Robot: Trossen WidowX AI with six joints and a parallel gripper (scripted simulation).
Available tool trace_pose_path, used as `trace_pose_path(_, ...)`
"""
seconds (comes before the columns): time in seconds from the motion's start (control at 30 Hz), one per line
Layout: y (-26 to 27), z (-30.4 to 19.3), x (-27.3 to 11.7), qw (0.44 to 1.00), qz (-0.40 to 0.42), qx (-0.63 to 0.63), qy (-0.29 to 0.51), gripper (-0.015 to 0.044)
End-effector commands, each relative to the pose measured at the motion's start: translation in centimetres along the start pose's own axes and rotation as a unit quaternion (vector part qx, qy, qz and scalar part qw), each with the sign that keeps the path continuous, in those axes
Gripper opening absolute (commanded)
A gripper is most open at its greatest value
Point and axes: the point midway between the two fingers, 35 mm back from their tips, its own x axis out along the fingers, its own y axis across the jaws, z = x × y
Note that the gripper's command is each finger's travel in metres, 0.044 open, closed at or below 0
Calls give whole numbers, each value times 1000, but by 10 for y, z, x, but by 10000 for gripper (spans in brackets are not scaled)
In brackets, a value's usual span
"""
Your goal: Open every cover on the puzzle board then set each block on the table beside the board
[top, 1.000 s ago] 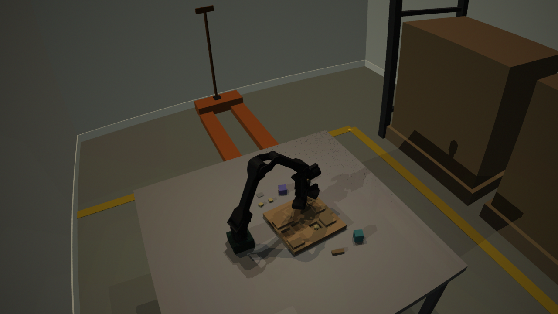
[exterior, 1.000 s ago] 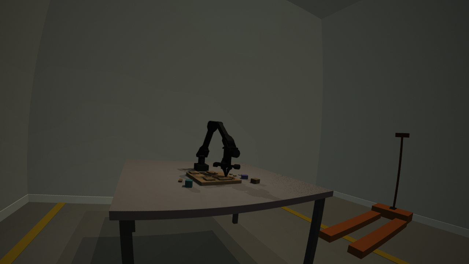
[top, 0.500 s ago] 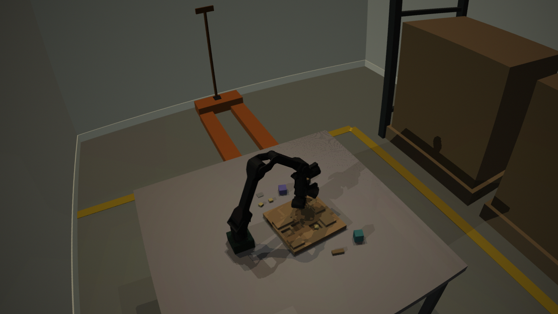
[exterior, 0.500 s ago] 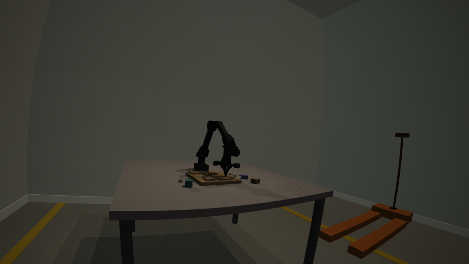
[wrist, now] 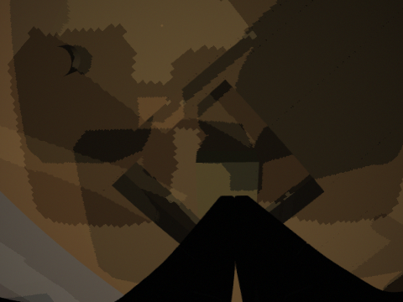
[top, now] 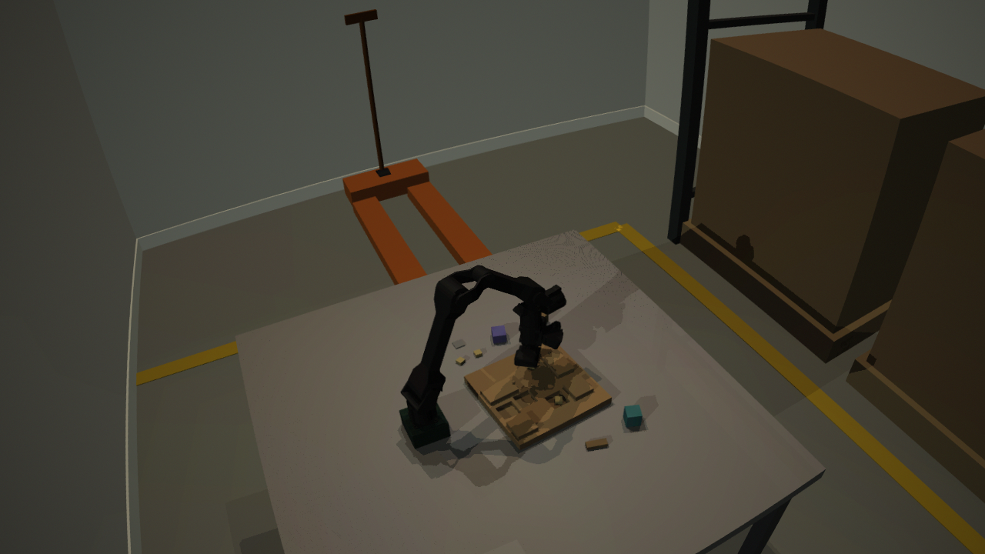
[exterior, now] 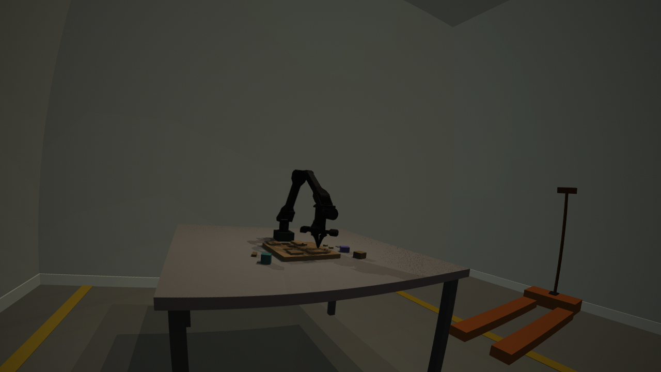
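The wooden puzzle board [top: 551, 424] [exterior: 304, 258] lies flat with raised cover plates on it. My gripper [exterior: 317, 246] [wrist: 233, 209] is shut and empty, low over its far part; the arm hides the tips in the top view. In the wrist view an open diamond-shaped well holds a dull yellow block [wrist: 210, 182] just beyond the tips. A small yellow block [top: 558, 399] sits in another opening. A purple block [top: 499, 335] [exterior: 344, 249], a teal block [top: 632, 415] [exterior: 265, 258] and a brown block [exterior: 359, 254] rest on the table off the board. Shadows blur the cover positions.
Two small yellow pieces [top: 459, 361] [top: 478, 353] and a flat grey piece [top: 459, 343] lie left of the board. A tan bar [top: 596, 444] [exterior: 253, 253] lies near the teal block. The arm's base [top: 425, 425] stands close to the board.
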Motion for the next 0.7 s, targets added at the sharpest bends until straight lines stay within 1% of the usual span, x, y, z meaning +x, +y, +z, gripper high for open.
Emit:
trace_pose_path(0.0,1,1,-2,1000,3,2,0,0)
trace_pose_path(0.67,2,1,6,1000,2,1,0,0)
